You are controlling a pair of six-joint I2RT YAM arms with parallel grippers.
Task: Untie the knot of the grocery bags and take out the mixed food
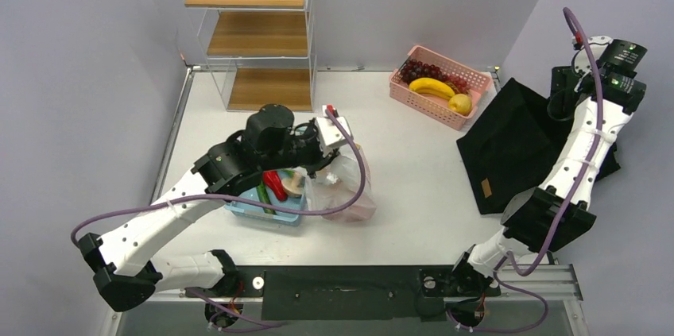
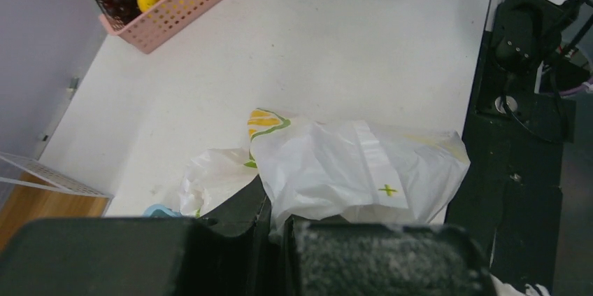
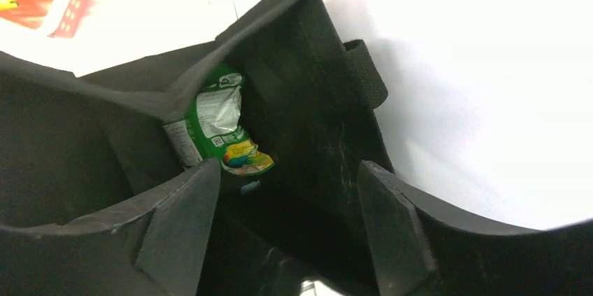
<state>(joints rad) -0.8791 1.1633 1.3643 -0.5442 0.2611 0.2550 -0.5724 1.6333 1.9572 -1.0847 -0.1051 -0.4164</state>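
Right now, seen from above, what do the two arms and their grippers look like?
Both the left arm and the right arm have white link shells, black joints and a purple cable looping alongside. Small green lights glow on the right arm's black wrist housing. The fingers are black, flat wedges with a rough face.

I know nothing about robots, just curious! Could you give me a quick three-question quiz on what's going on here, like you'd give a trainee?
1. True or false: the right gripper is clamped on the snack packet.
2. Where does the snack packet lie? A) pink basket B) black tote C) wooden shelf
3. Fill in: the left gripper is shut on the ______.

Key: 1 false, its jaws stand open and apart from the packet; 2 B; 3 grocery bag.
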